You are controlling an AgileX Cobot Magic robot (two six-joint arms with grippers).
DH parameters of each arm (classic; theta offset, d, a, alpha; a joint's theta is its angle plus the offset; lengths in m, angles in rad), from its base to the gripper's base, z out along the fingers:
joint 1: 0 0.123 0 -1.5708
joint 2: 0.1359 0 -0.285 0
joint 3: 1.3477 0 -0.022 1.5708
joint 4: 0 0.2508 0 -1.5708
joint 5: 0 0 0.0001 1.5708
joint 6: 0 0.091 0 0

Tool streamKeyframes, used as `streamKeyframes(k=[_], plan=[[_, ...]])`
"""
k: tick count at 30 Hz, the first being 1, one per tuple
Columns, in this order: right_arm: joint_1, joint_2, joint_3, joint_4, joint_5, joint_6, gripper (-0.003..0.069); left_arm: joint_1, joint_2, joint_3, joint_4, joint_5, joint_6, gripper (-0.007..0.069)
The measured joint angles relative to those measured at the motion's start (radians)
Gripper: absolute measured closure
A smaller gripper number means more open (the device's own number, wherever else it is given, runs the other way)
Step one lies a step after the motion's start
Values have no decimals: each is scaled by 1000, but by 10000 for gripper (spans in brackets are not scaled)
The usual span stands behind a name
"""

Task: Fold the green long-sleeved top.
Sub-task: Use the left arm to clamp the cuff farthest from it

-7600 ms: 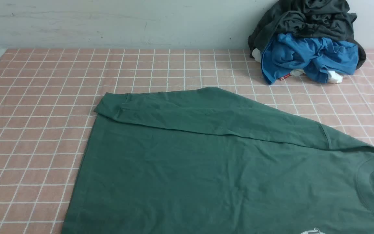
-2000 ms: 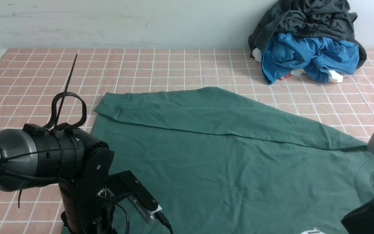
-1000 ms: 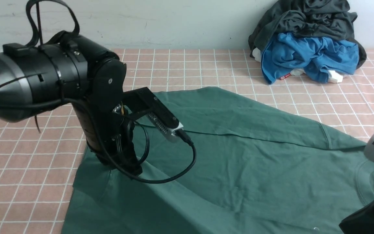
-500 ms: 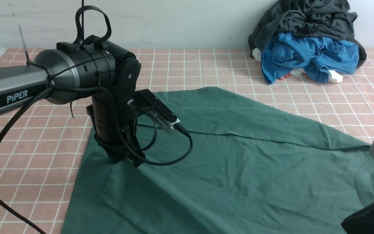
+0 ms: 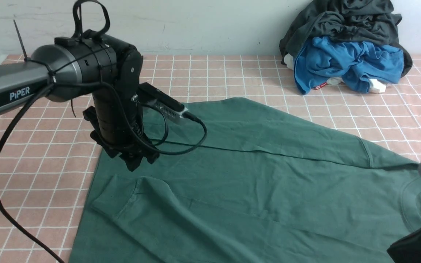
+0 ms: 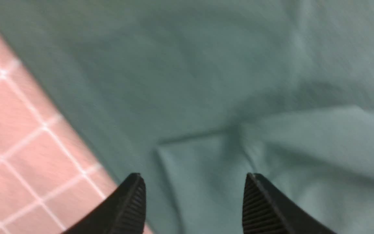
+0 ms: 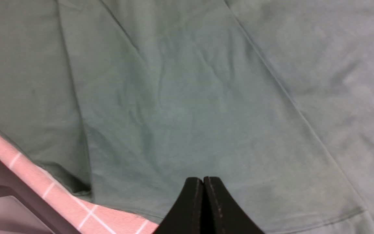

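left gripper [image 6: 193, 182]: jaws stand wide apart with nothing between them; it hangs just above the green top [image 5: 269, 190], over the cuff [image 5: 117, 199] at the top's left end, not touching the cloth as far as the blurred wrist view shows.
right gripper [image 7: 203, 183]: jaws pressed tight together, no cloth seen pinched between them; it hovers over the top's right part, near the table's front edge.
top, place: spread flat on the pink checked tablecloth [image 5: 31, 175], filling the middle and near right of the table.
top, long axis: runs left to right across the table.
top, heading: collar [image 5: 409, 204] toward the robot's right, hem toward its left.
near sleeve [image 5: 196, 223]: folded over the body, cuff lying by the hem.
far sleeve [image 5: 269, 135]: folded along the far edge, its end hidden behind the left arm.
far right corner: a blue garment [image 5: 345, 65] under a dark garment [image 5: 342, 22], heaped against the wall, well apart from the top.
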Motion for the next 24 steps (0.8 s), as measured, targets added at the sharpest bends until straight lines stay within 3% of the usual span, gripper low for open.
streamKeyframes(k=[11,24], plan=[[0,87,-132,-72,12,56,673,43,134,-116,99,-192,165,236],[0,148,-144,-72,-20,56,673,124,293,-326,107,-189,-171,236]])
